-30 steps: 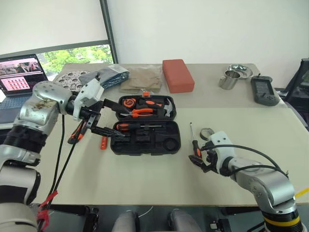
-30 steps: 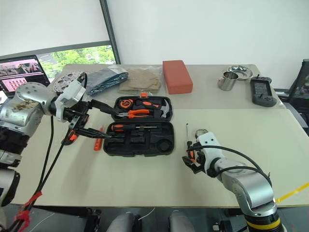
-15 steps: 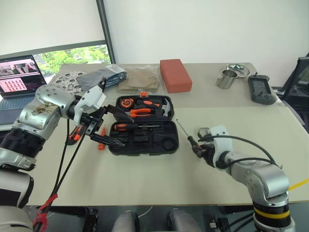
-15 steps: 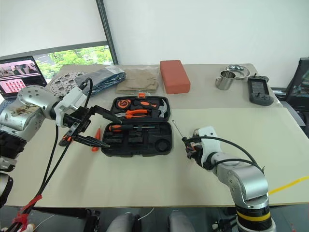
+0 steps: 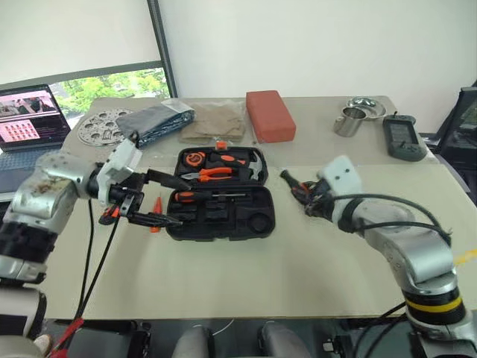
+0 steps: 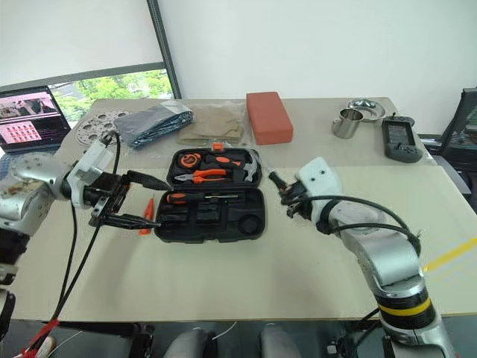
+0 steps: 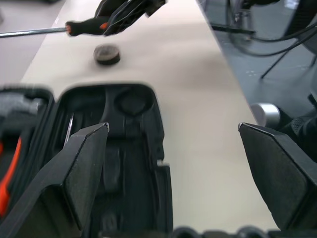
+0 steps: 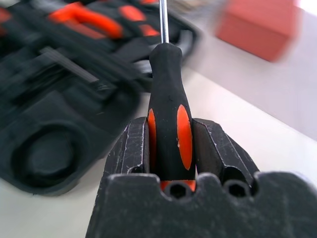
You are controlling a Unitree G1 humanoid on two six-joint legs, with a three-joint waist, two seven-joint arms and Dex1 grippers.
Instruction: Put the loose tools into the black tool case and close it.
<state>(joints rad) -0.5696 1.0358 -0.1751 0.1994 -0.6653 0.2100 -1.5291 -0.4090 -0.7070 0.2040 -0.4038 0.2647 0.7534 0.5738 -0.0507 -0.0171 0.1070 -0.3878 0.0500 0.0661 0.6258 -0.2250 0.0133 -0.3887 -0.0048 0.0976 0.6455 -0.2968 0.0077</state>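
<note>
Bright, even daylight; window (image 5: 112, 86) glows rear left. Soft, faint shadows on worktop (image 5: 246, 261). Right wrist view: case (image 8: 59, 99) and red block (image 8: 260, 25) blurred; screwdriver (image 8: 166, 109) sharp.

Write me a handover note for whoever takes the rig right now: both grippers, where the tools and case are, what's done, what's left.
Right gripper: shut on a screwdriver, lifted beside the case.
Left gripper: open, holding nothing, at the case's left end.
Black tool case: open on the table, one screwdriver already slotted.
Loose: tape roll right of the case; small orange tools left of it.
Left: seat the held screwdriver, load the rest, close the lid.
</note>
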